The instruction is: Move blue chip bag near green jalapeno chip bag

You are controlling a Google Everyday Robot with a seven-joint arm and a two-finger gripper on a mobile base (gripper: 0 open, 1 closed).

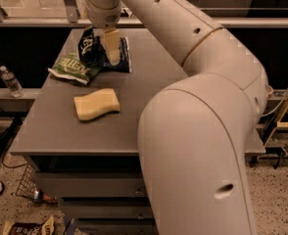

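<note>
The blue chip bag (100, 57) lies crinkled at the far left of the grey table (149, 106), its thin white end edge on the right. Its left edge touches or overlaps the green jalapeno chip bag (73, 68), which lies flat with white lettering up. My gripper (112, 49) hangs from the arm straight over the middle of the blue bag, well above its surface, and hides part of it.
A pale yellow wavy sponge (96, 104) lies in front of the two bags. A water bottle (11, 81) stands on a ledge left of the table. My big white arm (203, 131) covers the table's right side. Litter lies on the floor at lower left.
</note>
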